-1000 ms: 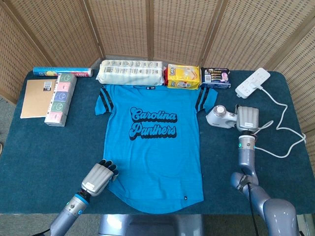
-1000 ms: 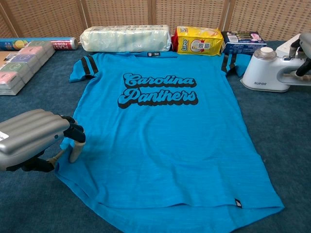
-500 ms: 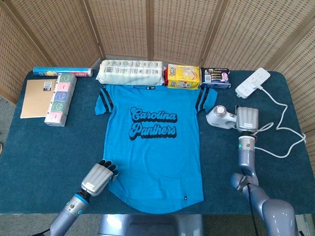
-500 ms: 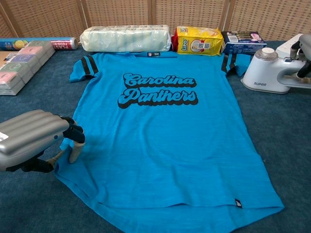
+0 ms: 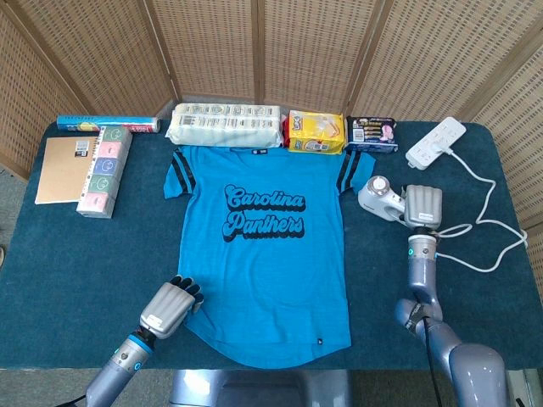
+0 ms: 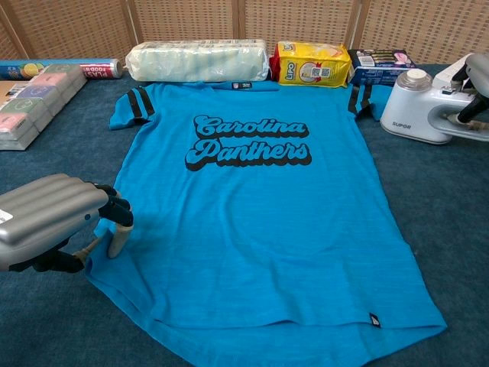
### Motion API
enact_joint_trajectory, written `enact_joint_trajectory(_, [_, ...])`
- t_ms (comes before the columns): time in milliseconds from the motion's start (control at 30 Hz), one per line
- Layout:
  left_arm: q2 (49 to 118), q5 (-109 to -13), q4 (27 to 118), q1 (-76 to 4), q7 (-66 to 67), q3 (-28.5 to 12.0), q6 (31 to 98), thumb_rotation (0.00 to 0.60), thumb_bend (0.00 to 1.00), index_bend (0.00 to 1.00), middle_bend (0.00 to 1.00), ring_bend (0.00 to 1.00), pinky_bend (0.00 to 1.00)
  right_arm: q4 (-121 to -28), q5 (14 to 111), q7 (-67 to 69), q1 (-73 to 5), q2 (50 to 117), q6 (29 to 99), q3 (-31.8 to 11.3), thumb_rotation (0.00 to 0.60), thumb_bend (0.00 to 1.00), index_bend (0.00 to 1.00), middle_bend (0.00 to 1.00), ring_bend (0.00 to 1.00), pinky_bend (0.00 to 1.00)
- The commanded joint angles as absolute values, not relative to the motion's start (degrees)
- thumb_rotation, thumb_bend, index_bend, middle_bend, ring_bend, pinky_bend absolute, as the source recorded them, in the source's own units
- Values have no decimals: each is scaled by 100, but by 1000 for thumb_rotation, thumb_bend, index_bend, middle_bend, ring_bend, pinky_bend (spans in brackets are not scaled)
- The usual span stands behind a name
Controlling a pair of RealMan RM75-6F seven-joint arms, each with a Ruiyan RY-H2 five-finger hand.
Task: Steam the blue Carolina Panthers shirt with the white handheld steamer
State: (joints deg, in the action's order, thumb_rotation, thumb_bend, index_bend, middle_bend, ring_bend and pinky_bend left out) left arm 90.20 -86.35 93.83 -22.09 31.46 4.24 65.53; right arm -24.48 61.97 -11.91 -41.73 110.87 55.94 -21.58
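Observation:
The blue Carolina Panthers shirt [image 5: 263, 254] lies flat on the dark blue table, print up, collar at the far side. In the chest view the shirt [image 6: 252, 222] fills the middle. My left hand [image 5: 170, 307] has its fingers curled down on the shirt's lower left hem; the chest view shows the left hand [image 6: 53, 218] with its pale beige fingertips [image 6: 118, 210] on the fabric edge. The white handheld steamer [image 5: 378, 198] is right of the shirt's right sleeve, tilted, and my right hand [image 5: 422, 206] grips its handle. The chest view shows the steamer [image 6: 420, 111] and only part of the right hand [image 6: 475, 80] at the frame edge.
Along the far edge lie a roll pack [image 5: 225, 125], a yellow packet [image 5: 316, 131] and a dark box [image 5: 371, 134]. A power strip [image 5: 436, 141] and its white cable [image 5: 488, 220] lie at the far right. A notebook [image 5: 66, 168] and a stack of tissue packs [image 5: 104, 170] are at the left.
My right hand has tilted the steamer a little and kept it in about the same place. The left hand has stayed on the hem.

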Motion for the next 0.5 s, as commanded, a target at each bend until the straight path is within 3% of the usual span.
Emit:
enact_joint_trajectory(33, [9024, -8635, 9381, -2210, 3146, 425, 6551, 600, 558, 610, 454, 322, 334, -2606, 6225, -1007, -4139, 11009, 5671, -2187, 600, 358, 664, 731, 800, 791])
enact_joint_trajectory(267, [9028, -8655, 9380, -2214, 3153, 431, 6558, 600, 558, 611, 455, 323, 334, -3319, 6335, -831, -3986, 10686, 5947, -2189, 600, 356, 664, 731, 800, 791])
enact_joint_trajectory(500, [9010, -8704, 9406, -2217, 3160, 440, 6585, 600, 558, 610, 455, 323, 334, -4926, 6458, -1173, -3689, 10048, 6386, -2104, 600, 351, 665, 730, 800, 791])
